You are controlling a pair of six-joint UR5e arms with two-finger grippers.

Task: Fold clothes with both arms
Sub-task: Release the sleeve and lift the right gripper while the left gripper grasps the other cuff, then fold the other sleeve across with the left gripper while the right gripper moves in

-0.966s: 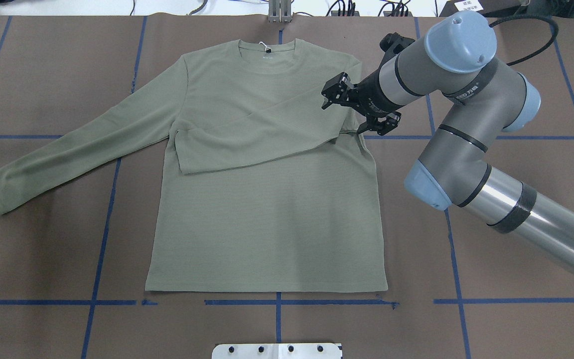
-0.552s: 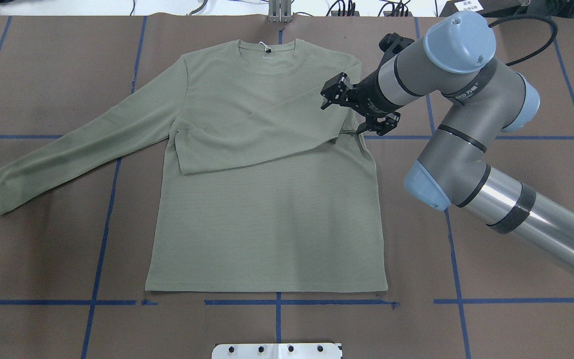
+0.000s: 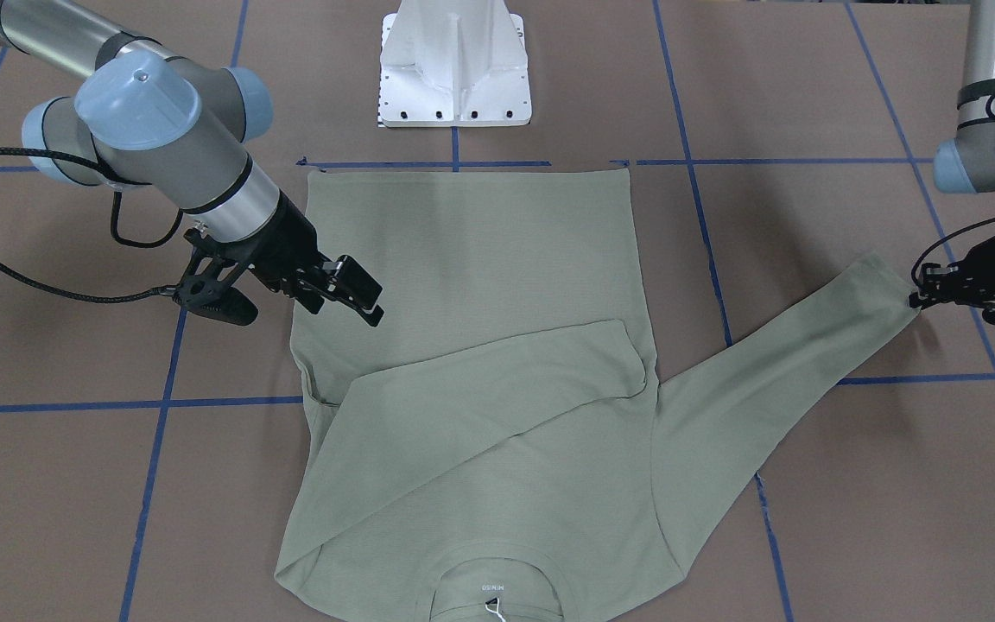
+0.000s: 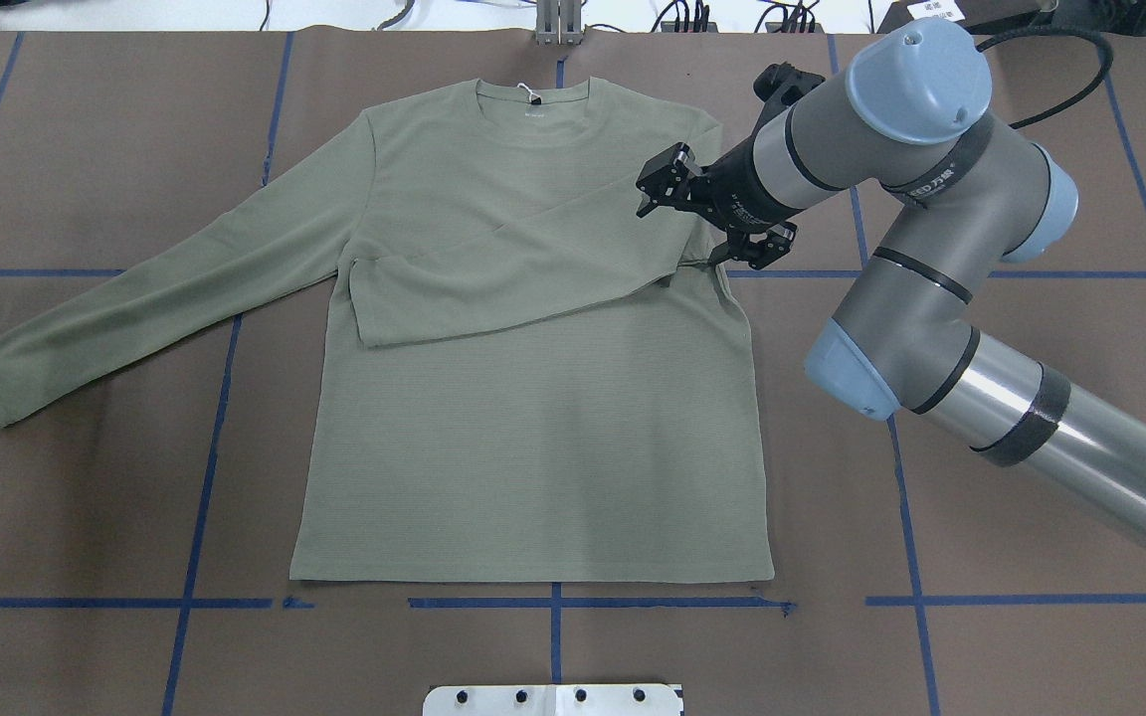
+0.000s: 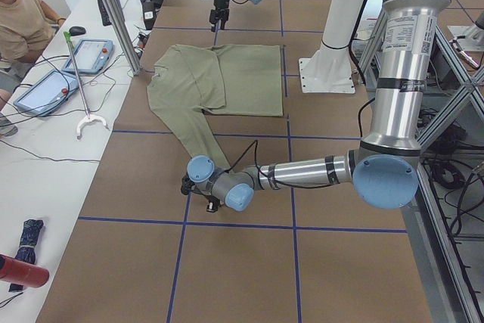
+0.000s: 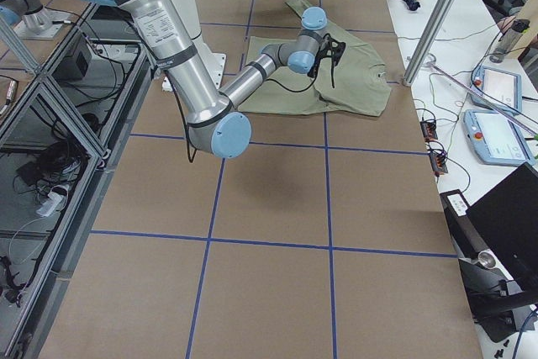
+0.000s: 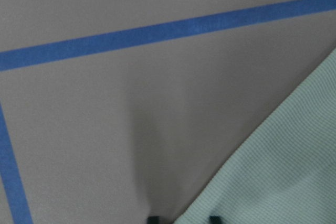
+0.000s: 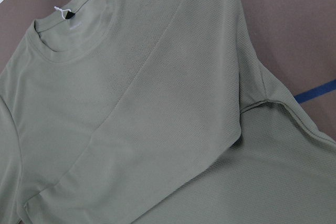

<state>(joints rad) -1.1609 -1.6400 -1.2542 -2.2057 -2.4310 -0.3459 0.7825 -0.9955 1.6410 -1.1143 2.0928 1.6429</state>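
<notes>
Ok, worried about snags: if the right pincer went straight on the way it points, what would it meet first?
The shirt: the right pincer points down at the sleeve folded across the chest, so it would probably press into that sleeve first; its height above the cloth is unclear.

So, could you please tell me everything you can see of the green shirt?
The shirt is a sage-green, fine-ribbed knit with long sleeves, a round neck, a white-lettered label and a white tag string. It lies flat on the brown table, hem toward the robot. The sleeve on the robot's right is folded across the chest; the other stretches outward, the left pincer at its cuff.
</notes>
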